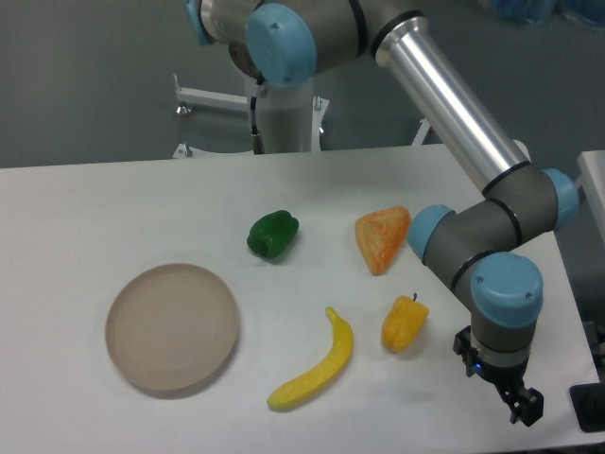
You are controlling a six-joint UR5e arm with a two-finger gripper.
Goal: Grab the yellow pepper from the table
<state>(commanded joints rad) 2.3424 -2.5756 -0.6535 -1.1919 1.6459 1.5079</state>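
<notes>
The yellow pepper [405,323] is small, glossy and yellow-orange with a thin dark stem. It lies on the white table [95,208] at the front right. My gripper [523,405] hangs low near the table's front right corner, to the right of the pepper and a little nearer the front, apart from it. Its dark fingers hold nothing that I can see. From this angle the gap between them does not show.
A green pepper [273,234] and an orange wedge-shaped piece [382,237] lie behind the yellow pepper. A yellow banana [317,364] lies just to its left. A round beige plate [172,326] sits at the front left. The arm's silver link [454,104] crosses above the right side.
</notes>
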